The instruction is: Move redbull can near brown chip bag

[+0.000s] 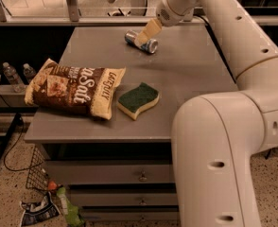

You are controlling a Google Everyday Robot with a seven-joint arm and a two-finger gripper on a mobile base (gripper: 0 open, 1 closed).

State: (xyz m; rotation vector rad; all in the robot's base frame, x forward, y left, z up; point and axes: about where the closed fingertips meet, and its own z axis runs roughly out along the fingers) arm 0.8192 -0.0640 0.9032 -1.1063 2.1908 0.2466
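The redbull can point(151, 46) lies on its side at the far edge of the grey table point(191, 70), well apart from the brown chip bag point(75, 90) at the front left. The gripper point(146, 32) hangs directly over the can; whether it is clenched cannot be told. 1 green sponge point(138, 100) sits just beside the bag

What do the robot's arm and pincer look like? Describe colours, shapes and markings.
The arm is cream-white, made of thick rounded tube segments with bulbous joints. It is dotted with small dark round holes and has a thin seam ring. No cables show. The pincer, at the redbull can, is flat-sided and tan, darker than the arm.
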